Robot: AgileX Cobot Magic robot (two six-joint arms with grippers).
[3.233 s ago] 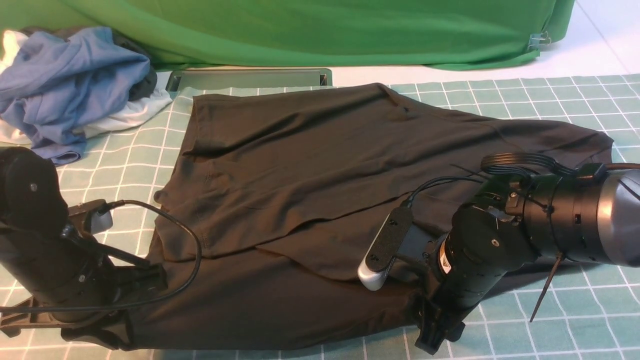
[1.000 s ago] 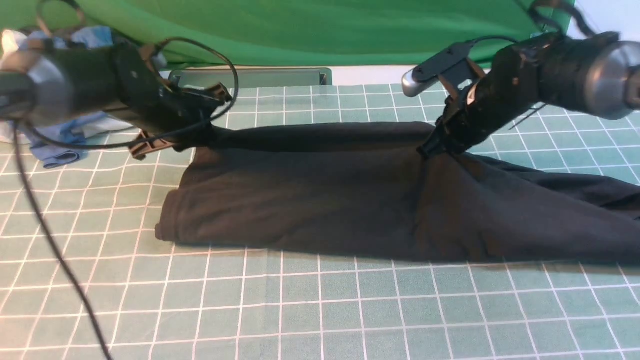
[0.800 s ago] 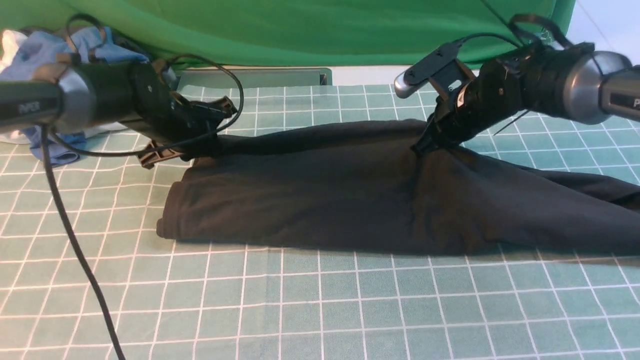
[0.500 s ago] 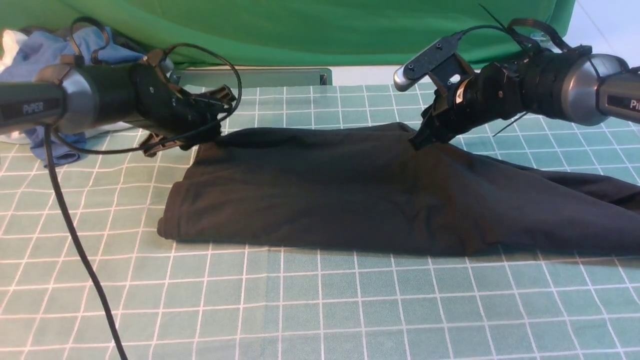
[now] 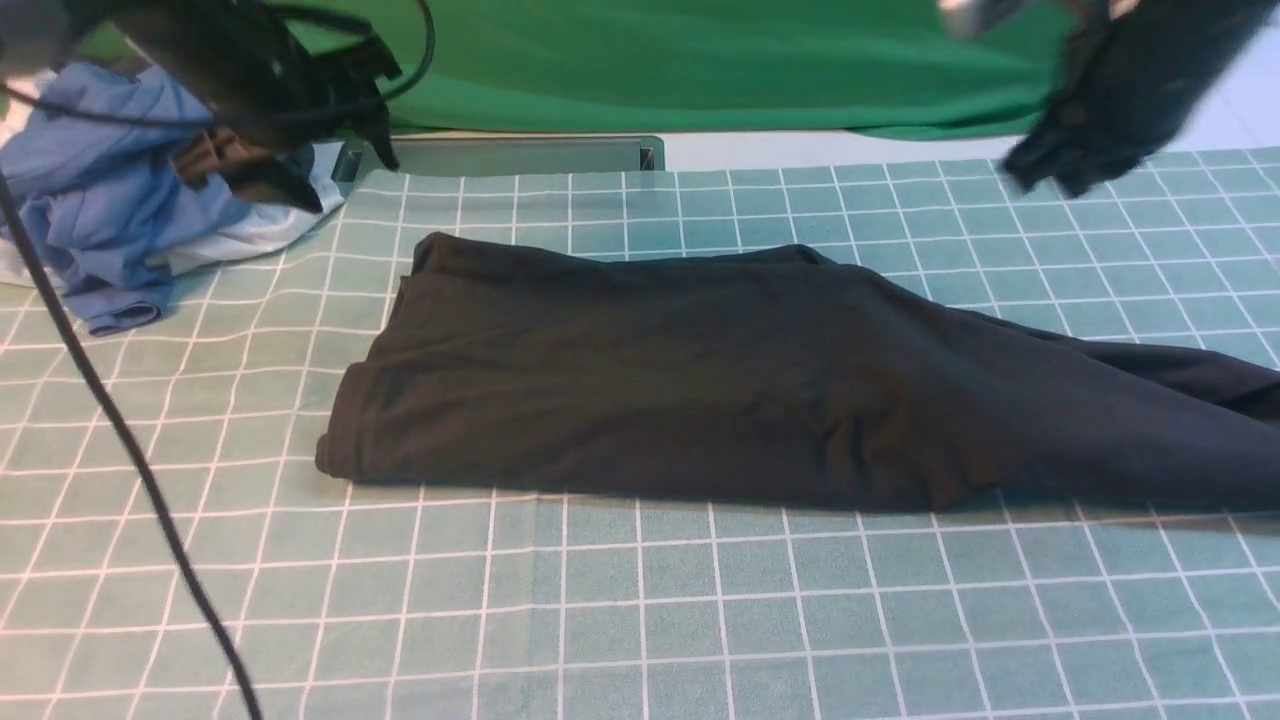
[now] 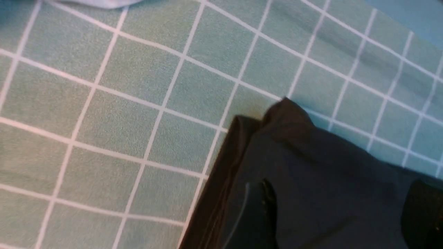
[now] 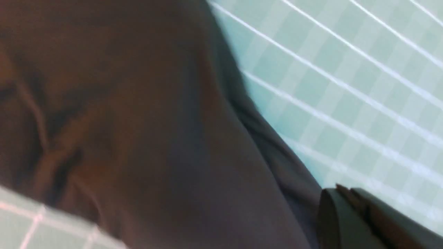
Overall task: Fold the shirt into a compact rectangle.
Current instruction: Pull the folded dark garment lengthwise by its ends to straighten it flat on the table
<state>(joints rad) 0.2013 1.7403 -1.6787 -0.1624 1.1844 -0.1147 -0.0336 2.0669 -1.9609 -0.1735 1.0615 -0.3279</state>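
Jaws of left gripper [image 6: 341, 186] spread wide, empty, above far-left corner of shirt [image 5: 700, 370]. Right gripper [image 5: 1045, 170] pinched closed, empty, above mat [image 5: 640, 600] beyond shirt's far edge. Shirt flat on mat, below and robot-ward of both grippers. Long axis left-right; right end trails out of front view. Right arm nearer that end; next fold likely starts there.
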